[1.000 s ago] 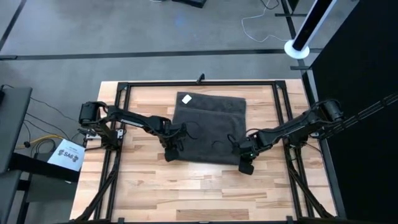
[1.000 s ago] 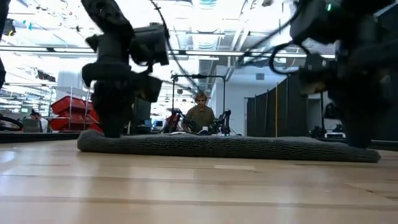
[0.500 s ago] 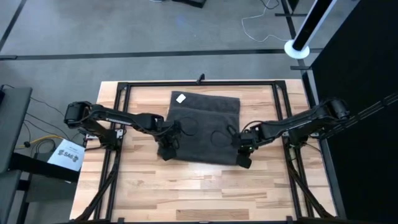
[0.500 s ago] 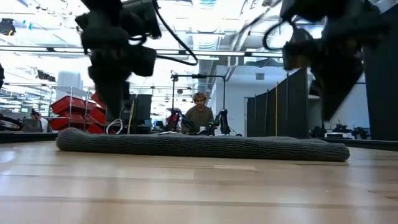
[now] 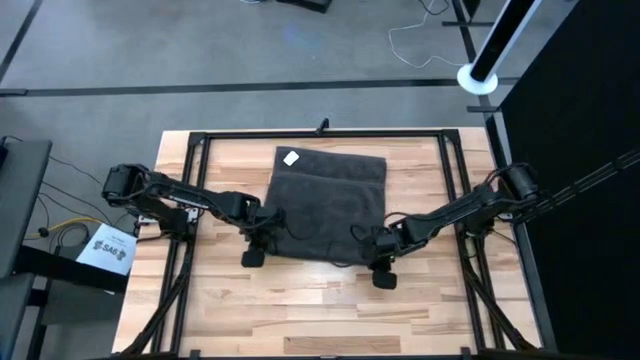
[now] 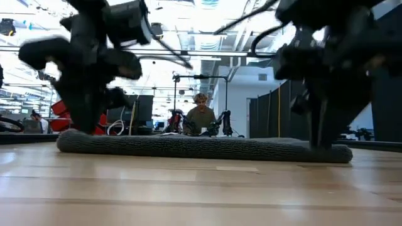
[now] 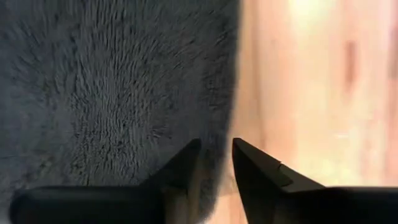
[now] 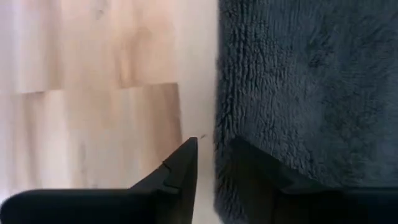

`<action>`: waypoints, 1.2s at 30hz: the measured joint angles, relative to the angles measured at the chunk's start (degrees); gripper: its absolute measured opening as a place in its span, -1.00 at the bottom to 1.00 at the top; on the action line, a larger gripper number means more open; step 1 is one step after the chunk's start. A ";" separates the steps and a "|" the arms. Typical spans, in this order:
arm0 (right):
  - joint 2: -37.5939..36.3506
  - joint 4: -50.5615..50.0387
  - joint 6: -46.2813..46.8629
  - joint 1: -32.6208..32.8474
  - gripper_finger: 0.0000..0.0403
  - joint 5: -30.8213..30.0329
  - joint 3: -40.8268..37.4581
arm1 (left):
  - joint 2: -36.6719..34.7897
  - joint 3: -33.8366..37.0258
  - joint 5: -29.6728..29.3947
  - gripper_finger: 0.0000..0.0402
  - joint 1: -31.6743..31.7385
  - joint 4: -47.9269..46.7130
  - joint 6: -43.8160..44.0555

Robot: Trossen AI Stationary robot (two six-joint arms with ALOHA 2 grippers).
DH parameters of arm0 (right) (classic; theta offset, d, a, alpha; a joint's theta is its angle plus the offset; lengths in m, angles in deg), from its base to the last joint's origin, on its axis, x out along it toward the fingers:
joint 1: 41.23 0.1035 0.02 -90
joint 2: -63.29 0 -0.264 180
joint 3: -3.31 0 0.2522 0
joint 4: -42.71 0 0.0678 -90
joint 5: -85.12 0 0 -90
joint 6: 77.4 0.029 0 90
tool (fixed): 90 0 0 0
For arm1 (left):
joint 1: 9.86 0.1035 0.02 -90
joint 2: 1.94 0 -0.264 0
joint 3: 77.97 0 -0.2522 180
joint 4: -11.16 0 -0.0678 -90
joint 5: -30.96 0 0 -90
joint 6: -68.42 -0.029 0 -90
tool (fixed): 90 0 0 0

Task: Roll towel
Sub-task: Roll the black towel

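The towel (image 5: 328,205) lies flat in the middle of the wooden table (image 5: 230,300), with its small white label (image 5: 291,158) at the far left corner, and no part of it is rolled yet. The left gripper (image 5: 262,237) is low at the near left corner of the towel, and the right gripper (image 5: 380,253) is low at the near right corner, so the two arms stand symmetric on both ends of the near edge; I judge this is the place where a roll should begin, because the cloth can then be turned over away from the near side. In the left wrist view the left gripper (image 7: 214,158) has its fingers only slightly apart, straddling the side border of the towel, and the right gripper (image 8: 214,158) is the same at the opposite border (whether they already pinch the cloth I cannot tell). Compared with half a second ago, both grippers have come down and toward the near edge of the towel, while the towel itself stays in the same place. In the low view a person (image 6: 201,116) sits far behind the table.
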 joint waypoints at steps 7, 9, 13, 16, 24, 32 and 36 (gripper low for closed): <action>1.11 -5.67 3.00 -0.31 -0.63 -0.81 0.33 | 3.41 2.18 1.79 -0.57 -0.61 0.72 3.73; -0.01 -8.70 3.00 -0.33 -0.65 -2.34 0.30 | 3.45 1.63 2.34 -0.60 -0.66 1.40 5.27; -2.02 -17.05 2.55 -0.33 -0.66 -7.27 0.00 | 3.19 -0.85 2.10 -0.61 -0.66 1.35 8.49; -3.18 -20.99 0.79 -0.33 -0.66 -8.10 -0.71 | 3.17 -3.60 2.04 -0.61 -0.66 1.34 9.61; -10.55 -24.01 2.65 0.73 -0.66 -7.83 -1.22 | 3.13 -7.83 1.33 -0.60 -0.66 0.04 11.29; -15.59 -12.08 -5.85 2.13 -0.48 -7.57 0.19 | 3.10 -7.85 0.36 -0.60 0.64 5.28 13.61; -11.91 -3.97 -12.63 0.66 -0.19 -7.13 0.19 | 3.18 -7.90 0.31 -0.60 3.33 11.31 18.98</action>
